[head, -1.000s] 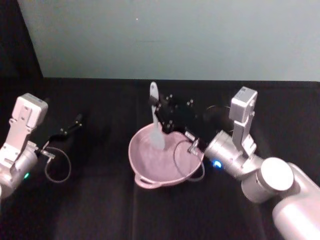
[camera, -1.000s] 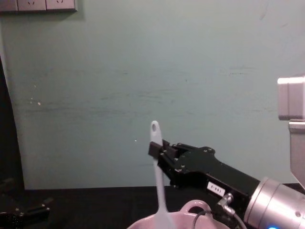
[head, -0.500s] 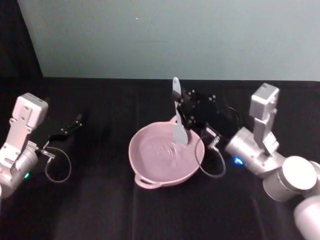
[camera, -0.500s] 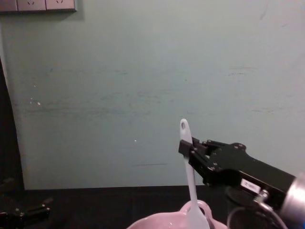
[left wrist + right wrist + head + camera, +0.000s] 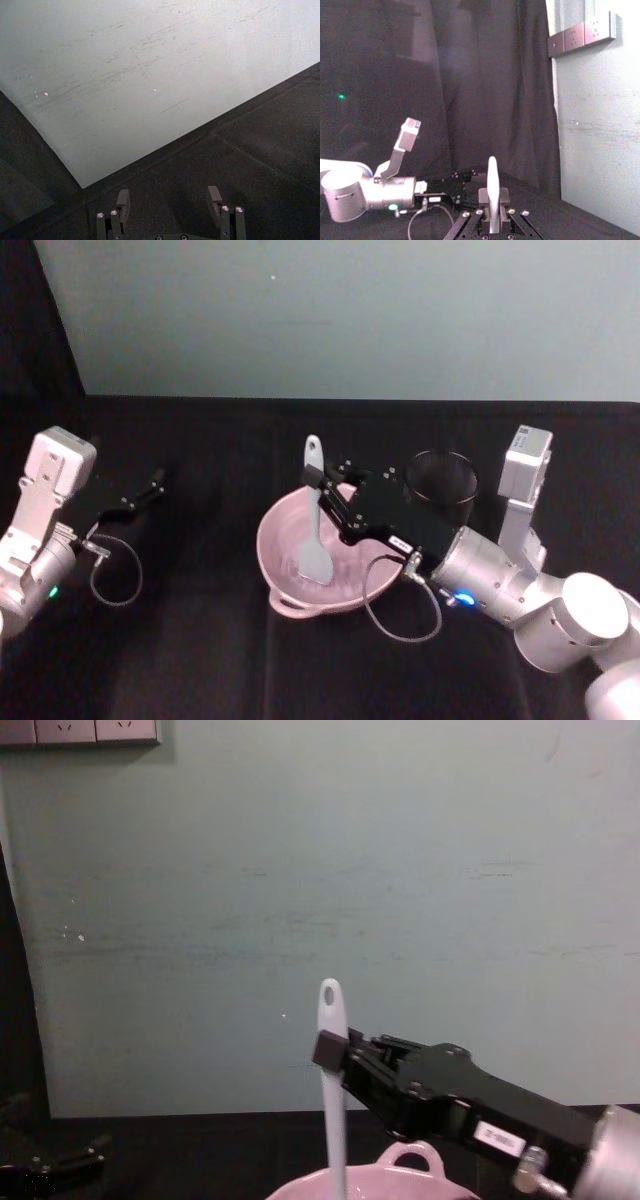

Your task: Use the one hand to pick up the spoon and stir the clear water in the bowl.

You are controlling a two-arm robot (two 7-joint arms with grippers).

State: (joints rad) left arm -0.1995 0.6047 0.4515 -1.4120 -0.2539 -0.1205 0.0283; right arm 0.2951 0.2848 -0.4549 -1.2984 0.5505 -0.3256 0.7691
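The pale pink bowl sits mid-table, and its loop handle shows in the chest view. My right gripper, black and blocky, is shut on the white spoon partway up its handle. The spoon stands nearly upright, with its scoop down inside the bowl and its holed tip on top. In the chest view the spoon rises from the bowl with the right gripper clamped on it. The right wrist view has the spoon's handle between the jaws. My left gripper is open and holds nothing, parked at the table's left.
A black wire-mesh cup stands behind and to the right of the bowl, close to my right arm. A loose cable hangs from the right wrist by the bowl's front right rim. A pale green wall bounds the far edge of the black table.
The right gripper has carried the spoon from the bowl's back left to its back right, then back left and nearer to me, with the scoop lower in the bowl. The left arm stayed still.
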